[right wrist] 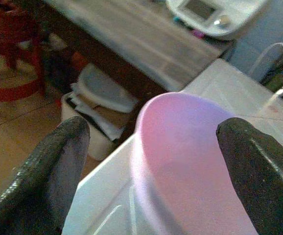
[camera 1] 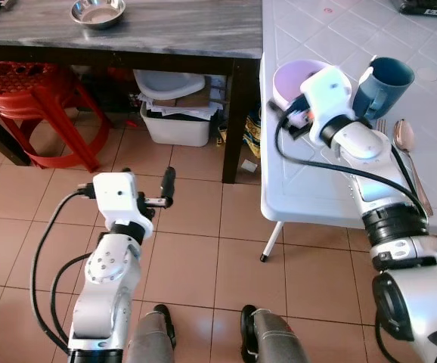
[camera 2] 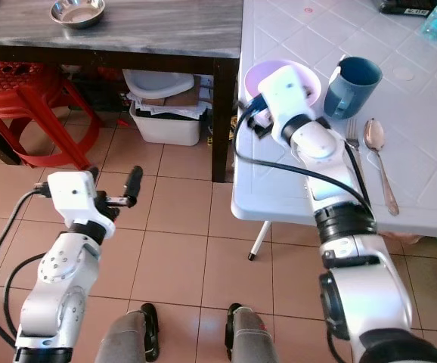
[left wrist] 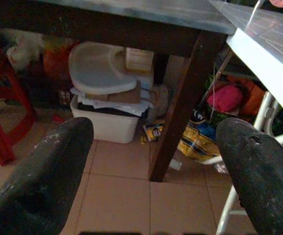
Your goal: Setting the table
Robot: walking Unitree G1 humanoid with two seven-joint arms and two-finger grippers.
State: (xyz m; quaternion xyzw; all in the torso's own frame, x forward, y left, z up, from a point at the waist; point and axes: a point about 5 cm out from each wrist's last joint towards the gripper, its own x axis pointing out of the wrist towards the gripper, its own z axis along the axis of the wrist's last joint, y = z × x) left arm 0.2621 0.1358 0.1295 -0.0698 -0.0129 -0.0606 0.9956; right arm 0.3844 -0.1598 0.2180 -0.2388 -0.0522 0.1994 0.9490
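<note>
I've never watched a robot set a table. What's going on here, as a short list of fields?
right gripper: open, fingers either side of the pink bowl
left gripper: open, holding nothing, above the tiled floor
white table: bears pink bowl, blue mug, fork and spoon
mug position: beside the bowl
dark table: carries a metal bowl

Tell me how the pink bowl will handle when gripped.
The pink plastic bowl looks thin-walled, so probably light. Its smooth rounded wall may slip between the right tool's open fingers. Sitting near the white table's corner, it could slide off if nudged.
</note>
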